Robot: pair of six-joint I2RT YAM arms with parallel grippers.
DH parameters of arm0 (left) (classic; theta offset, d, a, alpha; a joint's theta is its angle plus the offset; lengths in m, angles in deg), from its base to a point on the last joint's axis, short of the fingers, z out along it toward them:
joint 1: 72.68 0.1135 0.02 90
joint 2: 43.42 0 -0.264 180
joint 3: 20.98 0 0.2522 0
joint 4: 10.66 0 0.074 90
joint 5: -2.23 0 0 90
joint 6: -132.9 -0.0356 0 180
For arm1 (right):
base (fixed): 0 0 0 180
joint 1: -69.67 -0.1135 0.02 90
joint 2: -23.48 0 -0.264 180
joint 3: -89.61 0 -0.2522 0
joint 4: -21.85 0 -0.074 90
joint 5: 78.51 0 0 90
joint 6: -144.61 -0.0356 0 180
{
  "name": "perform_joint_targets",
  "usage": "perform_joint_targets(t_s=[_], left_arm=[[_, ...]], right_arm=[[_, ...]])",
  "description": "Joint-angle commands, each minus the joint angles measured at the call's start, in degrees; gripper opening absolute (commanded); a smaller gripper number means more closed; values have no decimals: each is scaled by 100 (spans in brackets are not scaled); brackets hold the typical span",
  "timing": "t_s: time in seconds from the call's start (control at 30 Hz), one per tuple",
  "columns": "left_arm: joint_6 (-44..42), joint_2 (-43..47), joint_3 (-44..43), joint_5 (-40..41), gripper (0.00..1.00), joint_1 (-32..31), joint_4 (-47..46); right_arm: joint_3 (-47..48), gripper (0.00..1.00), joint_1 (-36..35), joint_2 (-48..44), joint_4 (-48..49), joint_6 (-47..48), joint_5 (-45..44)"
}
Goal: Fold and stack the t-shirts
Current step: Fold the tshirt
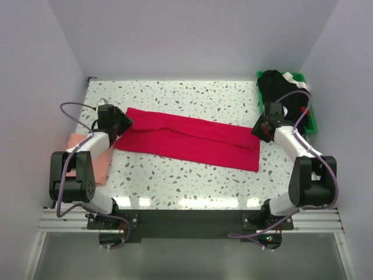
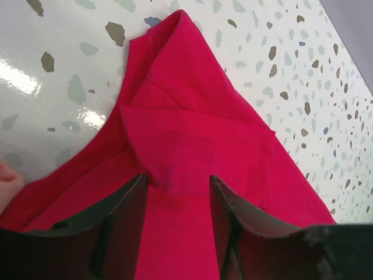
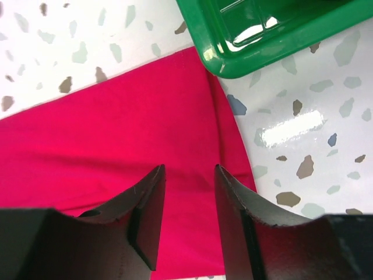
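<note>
Red t-shirt [image 1: 189, 139] lay stretched in a long folded band across the middle of the worktop [image 1: 192, 181], running from left back to right front. The left end effector [image 2: 178, 181] sat over the band's left end, fingers parted and straddling a rumpled flap of cloth, nothing pinched. The right end effector [image 3: 189, 172] stood over the right end, fingers also apart, flat cloth showing in the gap.

The step in hand looked like a grab at both ends for the next fold. To do it well, each side needed to come down square, catch every layer, and close together. On the left that loose flap could slip free, so a deeper bite seemed wise.

Around them: the pink t-shirt [image 1: 99, 160] waited at the worktop's left edge, partly under the left arm. The green bin [image 3: 245, 58] sat just beside the red shirt's right corner, something dark [image 1: 274, 84] inside it. That bin crowded the right wrist, which could clip its rim.
</note>
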Motion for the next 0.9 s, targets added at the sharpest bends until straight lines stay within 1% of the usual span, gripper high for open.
perform_joint_targets(t_s=[0.0,0.1,0.2,0.23,0.3,0.33,0.37,0.4,0.43,0.5,0.57,0.6,0.67,0.8,0.87], left_arm=[[236,518,219,244,54,48,-284],[315,756,316,297,55,39,-205],[315,870,273,350,54,-40,-126],[306,870,229,376,54,-240,-126],[289,783,124,717,53,-522,84],[350,678,-16,1076,52,-845,207],[403,616,-78,1245,52,-996,287],[473,563,-123,1394,52,-1137,601],[552,519,-132,1509,52,-1330,621],[833,370,-114,1651,53,-1411,587],[860,142,-140,1598,56,-1428,472],[860,19,-193,1572,59,-1420,437],[799,-298,-412,1476,62,-1428,402],[711,-641,-606,1334,64,-1420,59],[737,-790,-747,1378,64,-1420,146]], right_arm=[[-101,43,27,-535,13,-27,229],[-145,43,27,-544,30,-18,255],[-145,43,18,-413,74,-79,475],[-180,43,9,-377,170,-105,597],[-241,43,-61,-290,267,-193,642],[-285,43,-96,-289,285,-246,738],[-355,43,-114,-289,320,-290,817],[-582,43,-122,-324,495,-342,870],[-697,43,-131,-420,566,-395,871],[-961,44,-123,-517,654,-492,871],[-1058,44,-123,-597,672,-562,871],[-1129,44,-123,-614,646,-598,871],[-1191,45,-123,-632,654,-694,862],[-1279,45,-105,-755,663,-756,827],[-1288,47,-87,-772,655,-756,757]])
